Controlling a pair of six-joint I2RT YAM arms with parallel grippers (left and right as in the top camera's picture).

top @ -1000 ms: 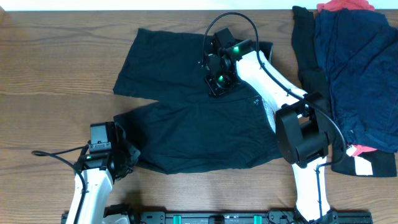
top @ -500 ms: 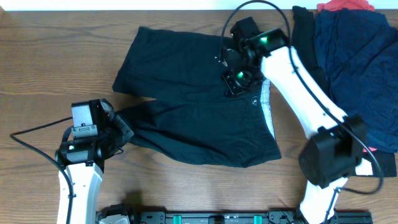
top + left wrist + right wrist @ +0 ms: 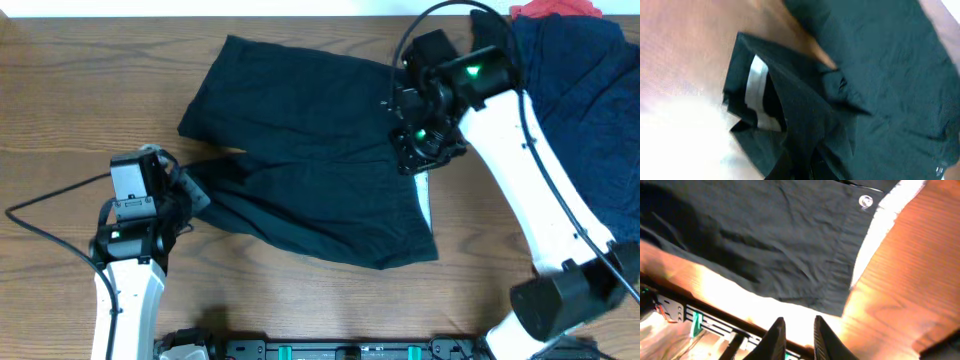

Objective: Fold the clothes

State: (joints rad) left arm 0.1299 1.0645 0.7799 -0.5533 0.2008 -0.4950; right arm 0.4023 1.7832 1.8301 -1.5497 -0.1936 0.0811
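We see from overhead that the left arm has lifted the left side of the black shorts point(image 3: 310, 170); left gripper point(image 3: 190, 190) stays clenched on the shorts' left hem; bare table point(image 3: 60, 100) left of the shorts leaves us folding room. Left wrist: hem doubled over. Right wrist: right gripper point(image 3: 796, 330) just cracked apart, empty, above the waistband edge.
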